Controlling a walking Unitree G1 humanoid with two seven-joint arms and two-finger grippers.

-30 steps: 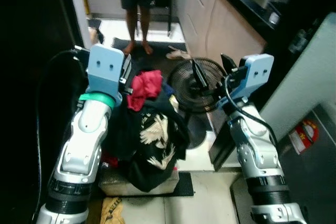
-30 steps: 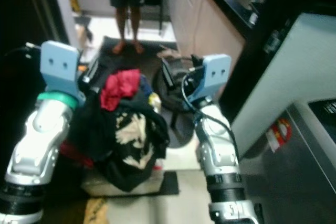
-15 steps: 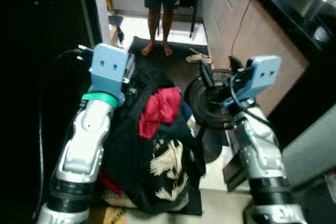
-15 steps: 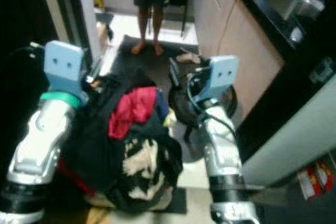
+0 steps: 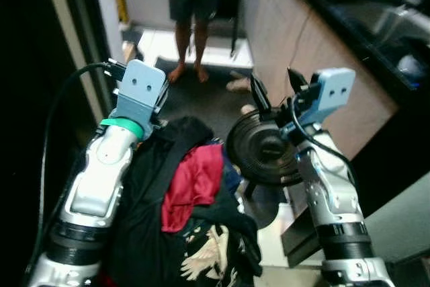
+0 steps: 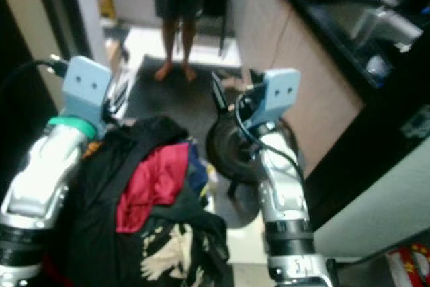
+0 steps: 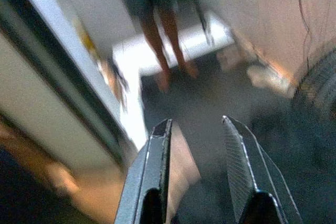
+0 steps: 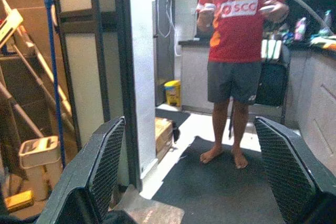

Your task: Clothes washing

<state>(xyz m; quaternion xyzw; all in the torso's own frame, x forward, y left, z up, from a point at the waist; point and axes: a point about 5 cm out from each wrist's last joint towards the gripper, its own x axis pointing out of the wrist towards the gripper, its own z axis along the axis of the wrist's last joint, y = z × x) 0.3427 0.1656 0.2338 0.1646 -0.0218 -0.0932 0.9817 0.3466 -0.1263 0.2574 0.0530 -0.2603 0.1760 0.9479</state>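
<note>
Camera now tipped up since before. Ahead: person (image 5: 190, 5) on mat (image 5: 201, 92), fan (image 5: 263, 149) beside clothes (image 5: 185, 213). Both raised, left end effector (image 7: 197, 145) slightly parted, right end effector (image 8: 202, 156) wide apart, both empty.

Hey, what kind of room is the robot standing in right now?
Probably a home kitchen or utility passage: a dark countertop over beige cabinets, a floor fan, and a pile of clothes.

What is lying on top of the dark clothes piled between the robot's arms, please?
A red garment lies on top of the dark clothes, a white-printed black piece lower down. Whatever holds the pile is covered.
</note>
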